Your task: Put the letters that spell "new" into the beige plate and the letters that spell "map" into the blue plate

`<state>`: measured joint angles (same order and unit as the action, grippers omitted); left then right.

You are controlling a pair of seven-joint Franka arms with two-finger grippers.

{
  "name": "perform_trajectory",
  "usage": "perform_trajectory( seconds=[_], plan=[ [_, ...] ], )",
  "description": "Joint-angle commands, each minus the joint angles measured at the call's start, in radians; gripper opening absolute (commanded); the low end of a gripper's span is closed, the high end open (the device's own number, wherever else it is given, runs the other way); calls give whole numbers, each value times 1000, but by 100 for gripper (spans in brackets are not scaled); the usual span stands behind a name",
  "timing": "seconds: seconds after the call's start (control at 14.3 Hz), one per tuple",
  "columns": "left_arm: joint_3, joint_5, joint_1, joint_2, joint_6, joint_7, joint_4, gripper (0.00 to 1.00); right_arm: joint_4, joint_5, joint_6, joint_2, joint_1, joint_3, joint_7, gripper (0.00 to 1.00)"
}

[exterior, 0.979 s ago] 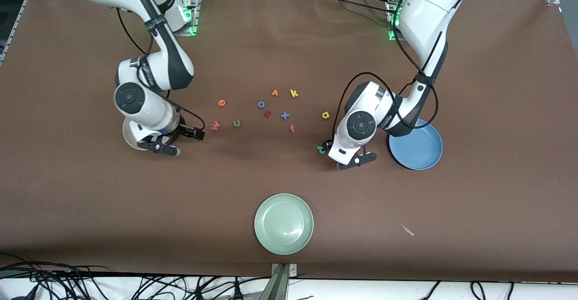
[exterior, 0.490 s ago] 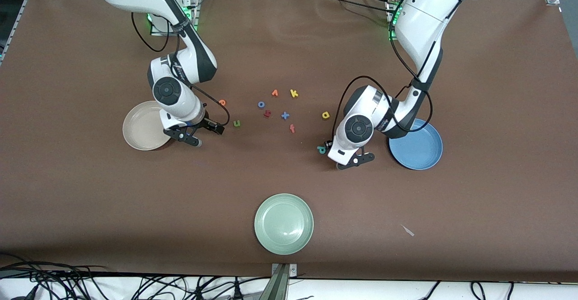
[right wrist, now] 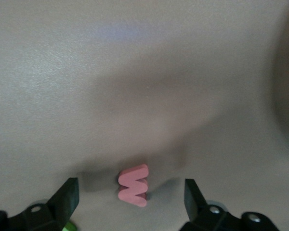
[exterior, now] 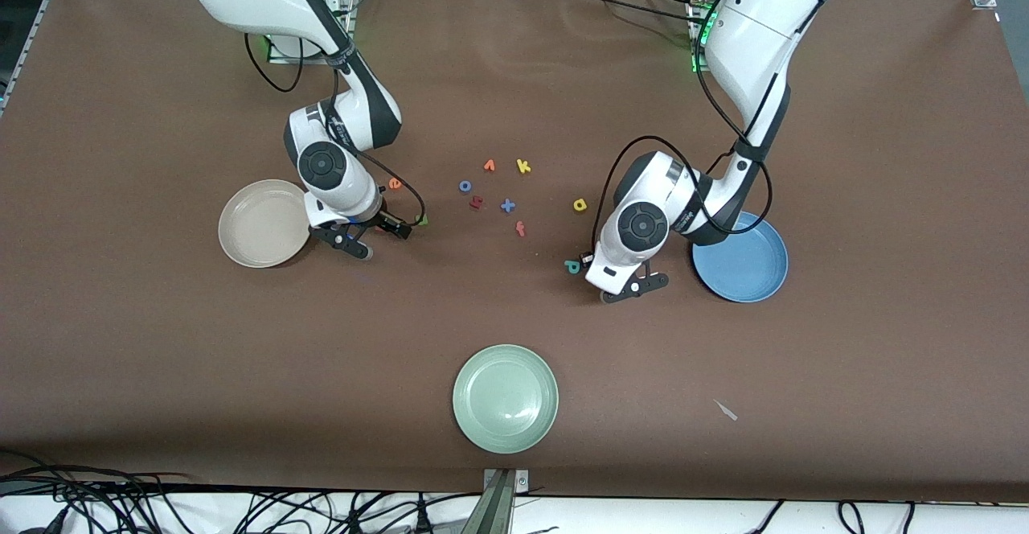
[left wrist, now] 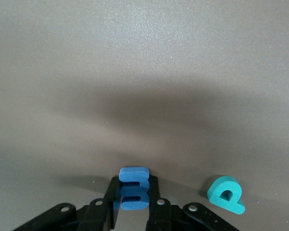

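You had 1 pickup in hand. The left pincer [left wrist: 133, 211] was clamped on the blue m [left wrist: 133, 188], beside the teal p [left wrist: 226, 194] and near the blue plate [exterior: 740, 258]. The right pincer [right wrist: 131, 199] stood apart around the salmon w [right wrist: 133, 185] (flat on the surface), near the beige plate [exterior: 264, 223]. Next, I think: lift m to its plate, close on w.

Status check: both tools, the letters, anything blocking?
Left tool shut on blue m. Right tool open, straddling salmon w. Teal p beside m. Nothing blocking.
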<state>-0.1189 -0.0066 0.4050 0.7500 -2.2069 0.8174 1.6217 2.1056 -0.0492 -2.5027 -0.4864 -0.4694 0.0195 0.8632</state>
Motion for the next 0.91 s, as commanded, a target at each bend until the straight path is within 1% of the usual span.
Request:
perform_trajectory(
  seconds=[0.0,0.14,0.28,0.49,0.56,0.7,0.77,0.84],
  plan=[
    [5,-4,-8,-4,-16,-12,17,10,-1,-14,-15,-9,-6,5,14,76],
    [11,-4,-11,-33,22,-8,3,9,-3,-18,-15,-9,-5,5,14,60],
    [13,-4,-38,-69,76,-21,-8,9,-3,-23,-16,-9,-5,5,14,39],
    [11,-6,-129,-121,146,-191,-8,10,-3,-24,-18,-9,-5,5,16,7],
    [15,-4,-153,-135,182,-248,-8,11,-4,-24,-18,-9,-5,5,14,0],
    [31,22,-204,-158,231,-364,-8,11,-33,-24,13,6,-3,7,0,0],
    [31,23,-234,-161,240,-423,-3,11,-67,-23,95,27,0,14,-10,0],
    [31,26,-258,-167,242,-481,4,11,-116,-23,205,38,5,31,-38,0]
  ],
)
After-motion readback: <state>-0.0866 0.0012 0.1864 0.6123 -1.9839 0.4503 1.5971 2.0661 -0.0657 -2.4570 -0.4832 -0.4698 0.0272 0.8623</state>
